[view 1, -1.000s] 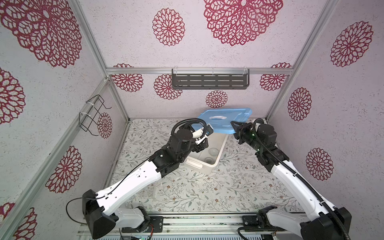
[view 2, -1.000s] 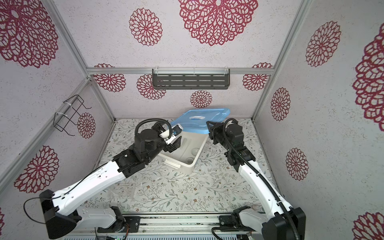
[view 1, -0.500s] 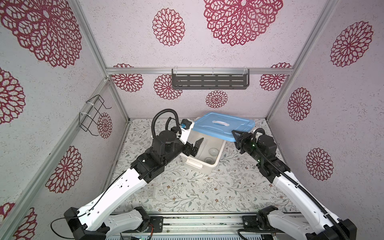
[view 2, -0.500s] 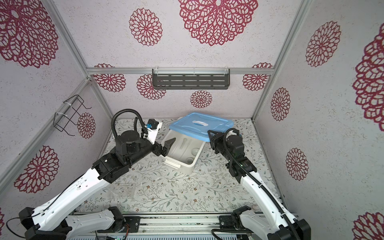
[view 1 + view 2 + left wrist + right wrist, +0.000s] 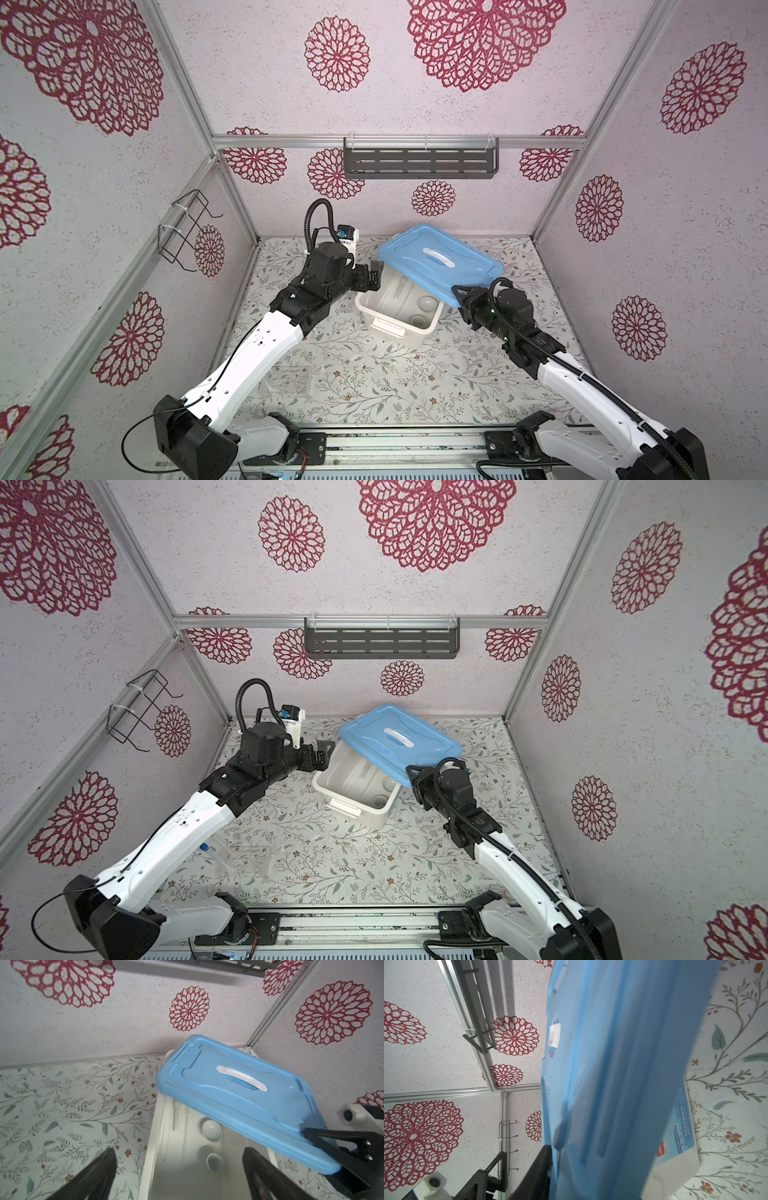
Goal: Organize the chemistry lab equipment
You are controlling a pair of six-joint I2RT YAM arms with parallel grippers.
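Observation:
Two small white bowls [image 5: 212, 1131] [image 5: 215, 1162] and the white pestle stick [image 5: 175, 1118] lie inside the white tub [image 5: 411, 336]. In both top views the blue lid [image 5: 436, 270] [image 5: 399, 750] lies tilted and skewed across the tub's far half. My right gripper [image 5: 457, 295] has a finger on each face of the lid's near right corner. My left gripper [image 5: 372, 276] hangs open and empty beside the tub's left rim. The clear rack [image 5: 245, 856] stands at the front left. A blue-capped tube [image 5: 204, 847] shows beside it, partly hidden by my left arm.
A dark slotted shelf [image 5: 419, 164] hangs on the back wall. A black wire holder [image 5: 187, 228] sticks out from the left wall. The tub stands at an angle near the back middle of the flowered table [image 5: 457, 374].
My left gripper has pulled back out of the tub towards the left. My right gripper has brought the blue lid forward and down over the tub.

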